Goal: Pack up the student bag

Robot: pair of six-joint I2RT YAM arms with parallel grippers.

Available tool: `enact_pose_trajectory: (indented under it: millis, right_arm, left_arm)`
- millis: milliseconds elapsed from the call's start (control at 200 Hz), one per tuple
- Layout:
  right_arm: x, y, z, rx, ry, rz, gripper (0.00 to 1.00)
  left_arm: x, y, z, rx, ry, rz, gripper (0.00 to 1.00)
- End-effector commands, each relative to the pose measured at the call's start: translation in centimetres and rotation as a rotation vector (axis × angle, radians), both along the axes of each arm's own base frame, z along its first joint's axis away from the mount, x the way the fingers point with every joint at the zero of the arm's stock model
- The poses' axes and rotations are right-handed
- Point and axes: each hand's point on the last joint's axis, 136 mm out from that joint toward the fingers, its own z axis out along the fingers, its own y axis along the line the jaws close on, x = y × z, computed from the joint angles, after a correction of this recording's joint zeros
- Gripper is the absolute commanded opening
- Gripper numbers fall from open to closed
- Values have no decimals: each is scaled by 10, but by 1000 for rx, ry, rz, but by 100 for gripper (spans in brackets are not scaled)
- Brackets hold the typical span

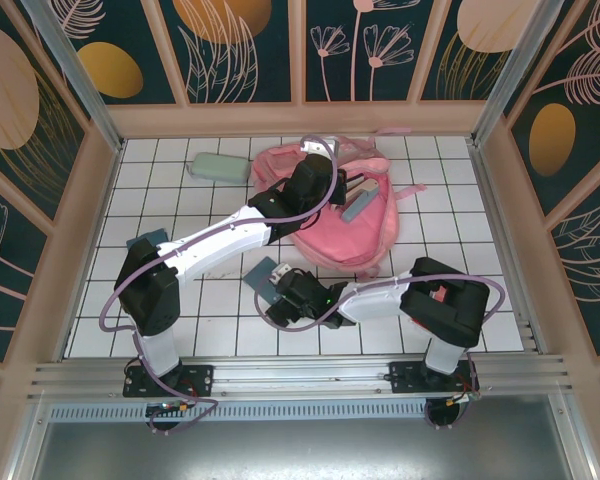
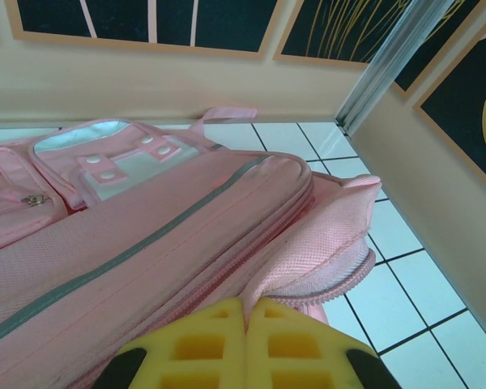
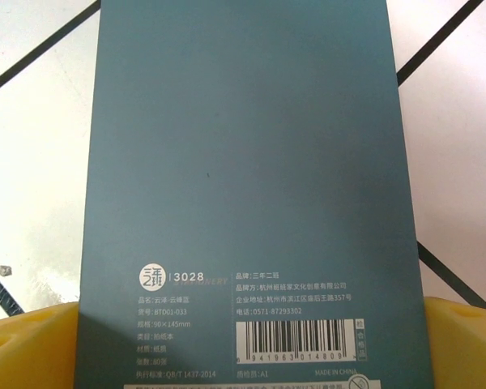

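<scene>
At the far side of the tiled worktop point(image 1: 210, 335), the left hand point(image 2: 247, 324) sits shut against the pink student bag's point(image 1: 365, 245) edge; nearer, the right hand point(image 1: 280, 298) gapes wide over a flat teal notebook point(image 3: 243, 162), which may skid or slip from a shallow pinch.

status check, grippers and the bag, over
Left gripper shut at zip edge of student bag. Right gripper open, straddling teal notebook lying flat. Mint pencil case beside bag, not in the way.
</scene>
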Motion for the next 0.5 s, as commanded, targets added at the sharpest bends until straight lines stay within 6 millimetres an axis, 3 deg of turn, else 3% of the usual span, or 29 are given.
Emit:
enact_pose_trajectory:
  millis: [0,275,495]
  right_arm:
    - [1,-18,-21,-95,-10,-44,94]
    - [-2,-19,31,24,-88,-92,81]
    - [-7,-34,70,128,-106,-152,81]
  left_arm:
    - [11,13,27,-55,-54,54,0]
    - [12,14,27,-56,-55,59,0]
    - [12,16,33,-63,-66,71,0]
